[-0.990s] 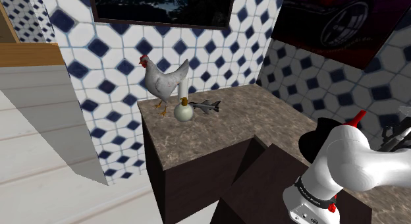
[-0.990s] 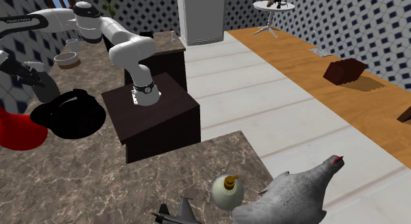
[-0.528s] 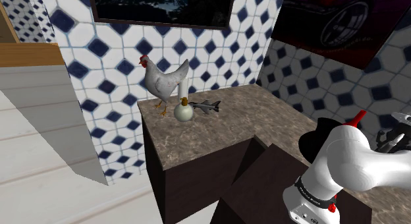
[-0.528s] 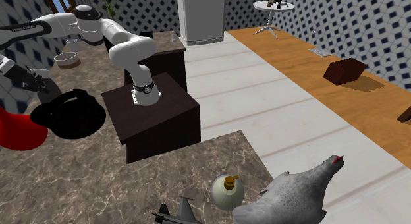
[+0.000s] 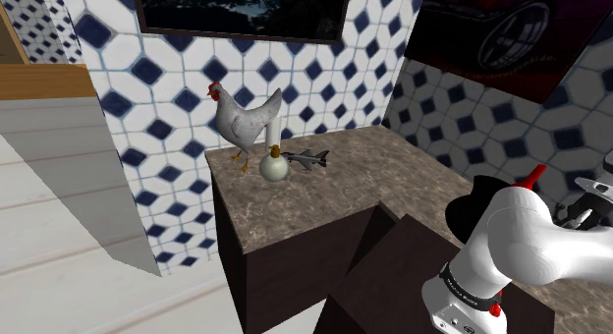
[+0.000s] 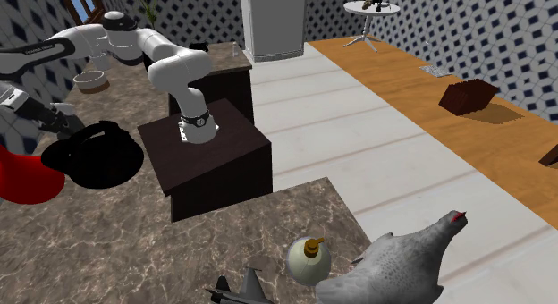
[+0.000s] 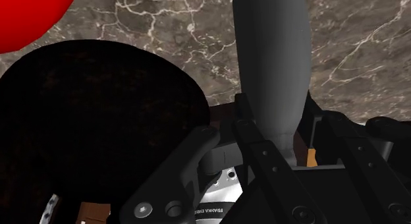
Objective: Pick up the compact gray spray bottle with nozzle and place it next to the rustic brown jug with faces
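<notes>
The claw [image 7: 286,124] is clamped on the gray spray bottle [image 7: 270,58]. In the wrist view its black fingers [image 7: 253,153] press against the narrow neck, and the rounded gray body reaches out beyond the fingertips. A small orange part sits at the neck between the fingers. Beyond the bottle lies the brown marbled desk [image 7: 369,38]. A black hat [image 7: 99,137] lies just beside the bottle, and part of a red thing [image 7: 26,12] shows past the hat.

In the second exterior view the white arm [image 6: 170,65] rises from the dark stand [image 6: 210,155] in the upper left of the frame and reaches to the left edge, where the claw hangs over the hat's brim and the red thing. A bowl [image 6: 89,79] sits farther back on the desk, near the arm's elbow.

At the bottom of that frame, well apart from the claw, stand a gray chicken figure [image 6: 393,266], a round pale flask with a brown stopper [image 6: 308,257] and a small toy jet [image 6: 237,289]. In the shoulder view these three stand close together at the desk's far corner, left of the frame's centre, against the blue-and-white tiled wall [image 5: 147,86].
</notes>
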Motion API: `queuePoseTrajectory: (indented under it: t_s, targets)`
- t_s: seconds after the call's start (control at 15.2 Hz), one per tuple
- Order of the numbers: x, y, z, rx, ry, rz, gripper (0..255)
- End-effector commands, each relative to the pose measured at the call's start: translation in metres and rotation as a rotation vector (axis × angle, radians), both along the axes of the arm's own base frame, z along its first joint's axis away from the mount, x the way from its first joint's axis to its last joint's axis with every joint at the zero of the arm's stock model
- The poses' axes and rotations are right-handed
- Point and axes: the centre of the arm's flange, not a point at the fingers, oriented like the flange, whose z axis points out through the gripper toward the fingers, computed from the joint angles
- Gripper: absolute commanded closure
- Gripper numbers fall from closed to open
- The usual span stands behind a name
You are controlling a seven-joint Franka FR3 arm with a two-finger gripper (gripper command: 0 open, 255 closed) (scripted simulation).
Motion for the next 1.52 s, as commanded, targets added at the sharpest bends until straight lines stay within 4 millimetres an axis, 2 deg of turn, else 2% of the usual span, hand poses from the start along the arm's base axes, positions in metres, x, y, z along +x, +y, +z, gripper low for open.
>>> queuePoseTrajectory:
  t_s: [0.0,0.2,0.73,0.79,1.12,1.39,1.45]
  targets:
    - [0.0,-0.001,-0.011,0.0,0.0,0.0,255]
    - [0.0,-0.001,-0.031,0.0,0.0,0.0,255]
    - [0.0,-0.001,-0.031,0.0,0.0,0.0,255]
    - [0.001,0.0,-0.031,0.0,0.0,0.0,0]
    - [0.0,-0.001,-0.031,0.0,0.0,0.0,0]
    - [-0.006,-0.026,0.011,0.0,0.0,0.0,0]
    - [-0.007,-0.026,0.011,0.0,0.0,0.0,0]
